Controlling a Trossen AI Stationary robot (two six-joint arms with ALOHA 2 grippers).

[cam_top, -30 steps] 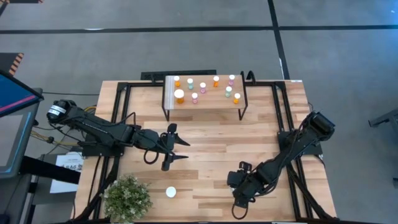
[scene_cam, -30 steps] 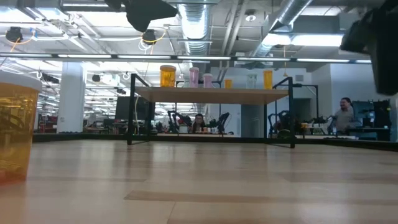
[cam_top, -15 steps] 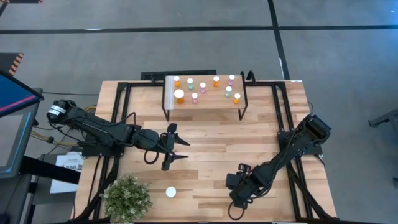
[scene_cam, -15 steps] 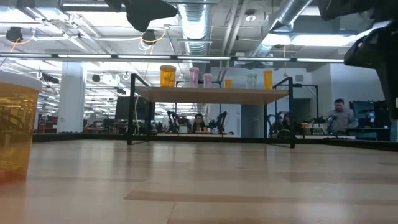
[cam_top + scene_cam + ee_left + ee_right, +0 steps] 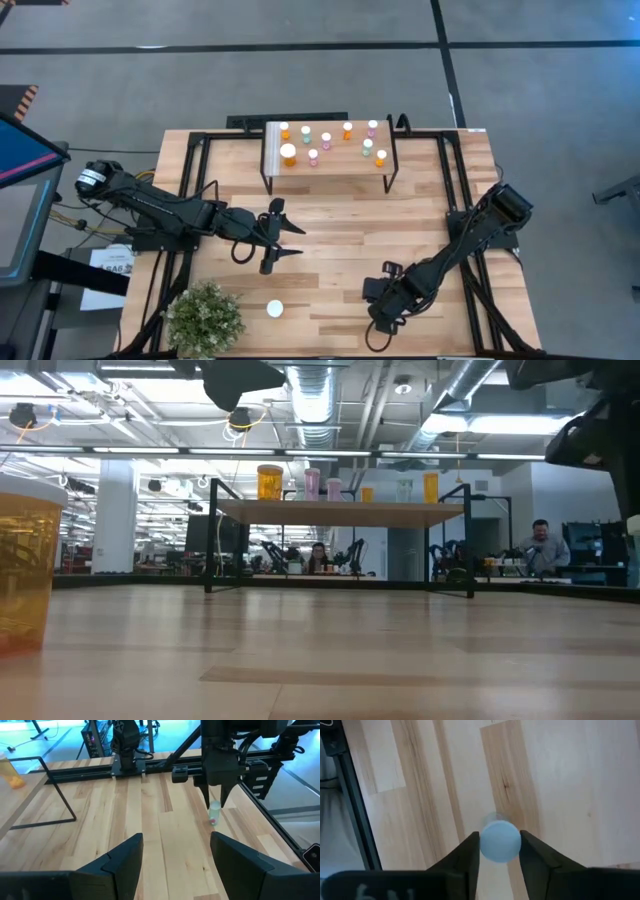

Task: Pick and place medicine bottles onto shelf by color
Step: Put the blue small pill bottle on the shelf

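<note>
Right gripper [image 5: 500, 851] has dropped lower at the near right part of the light wooden table [image 5: 330, 230] over the last second. Its two dark fingers [image 5: 464, 857] now sit on either side of a small round bottle with a white cap [image 5: 500, 841], touching or very nearly touching the cap. So the jaws look closed in around the bottle. I can't confirm a firm pinch or any lift; the bottle seems to be standing on the table.

In the left wrist view the same bottle [image 5: 214, 813] shows a pale, possibly greenish body with something pink at its base, directly under the right gripper's fingertips. Colour call is uncertain.

Meaning for the task: this looks like the grasp step of one more pick, with transfer to the shelf next.

Orientation: bottle is upright, long axis vertical, cap facing up at the wrist camera. Mostly the round cap top is visible from there.

Left gripper [image 5: 283, 234] hovers mid-table on the left side, fingers spread, holding nothing.

The low light-wood shelf on thin black legs [image 5: 330, 170] stands at the far edge of the table, already carrying several small orange, green and pink white-capped bottles [image 5: 326, 140]. One white-capped bottle [image 5: 275, 309] waits near the front edge, beside a green potted plant [image 5: 205, 319].
</note>
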